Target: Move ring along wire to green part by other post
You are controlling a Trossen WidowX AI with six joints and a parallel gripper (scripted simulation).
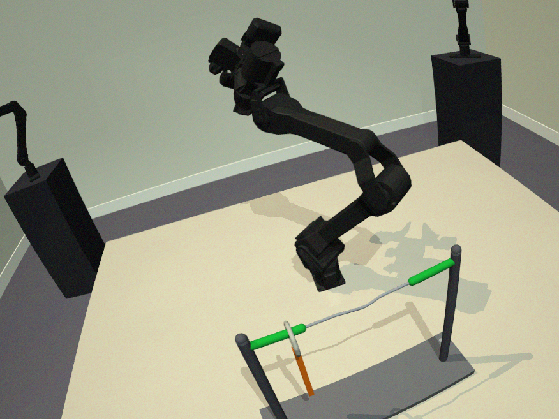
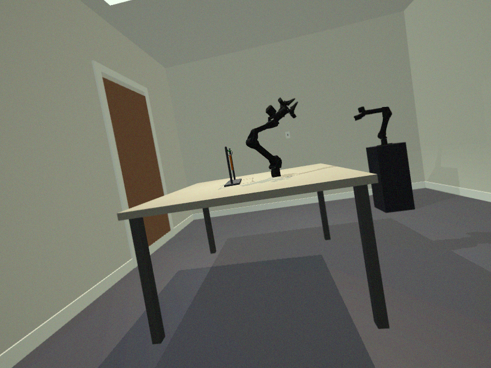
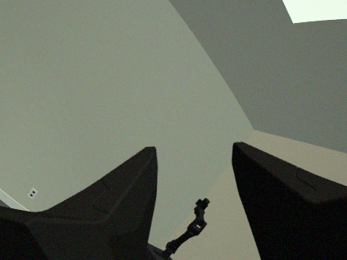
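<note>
The ring (image 1: 294,344) hangs around the left green part (image 1: 265,340) of the wire, near its inner end, in the top view. Its orange handle (image 1: 305,377) (image 2: 231,162) hangs down, slightly tilted. The thin grey wire (image 1: 335,315) runs from there to the right green part (image 1: 431,271). The left post (image 1: 261,377) and right post (image 1: 450,302) stand on a dark base (image 1: 372,372). My gripper (image 2: 296,100) (image 3: 195,154) is partly open and empty, high above the table and well away from the ring, its fingers pointing away from the wire.
My arm (image 1: 326,129) is mounted on the table (image 1: 163,297) behind the wire and bends up and over to the left in the top view. Two other arms stand on dark pedestals (image 1: 466,101) (image 1: 51,227) beyond the table.
</note>
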